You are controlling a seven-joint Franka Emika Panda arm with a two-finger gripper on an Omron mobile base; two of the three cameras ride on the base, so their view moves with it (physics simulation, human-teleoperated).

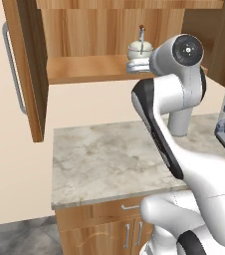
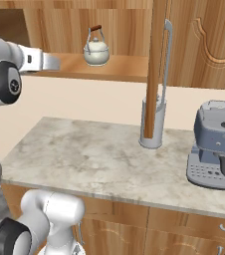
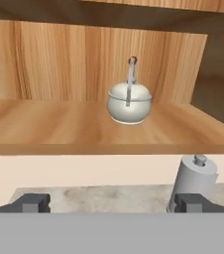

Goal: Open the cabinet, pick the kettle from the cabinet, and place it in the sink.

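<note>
So the cabinet is found with both doors swung wide open, the left door hanging out edge-on with its long silver bar handle seen in the left base view, and the right door edge-on in the right base view. The kettle is parked upright on the bottom shelf, handle standing straight up, set back from the front edge, pretty much dead centre in the hand view. The gripper is held level with that shelf but out in front of it, well apart from the kettle; its two fingertips are spread as wide as they go and nothing is gripped between them. Down on the marble counter, a grey paper towel roll is stood just under the right door, and a blue-grey coffee machine is seen further right.
</note>
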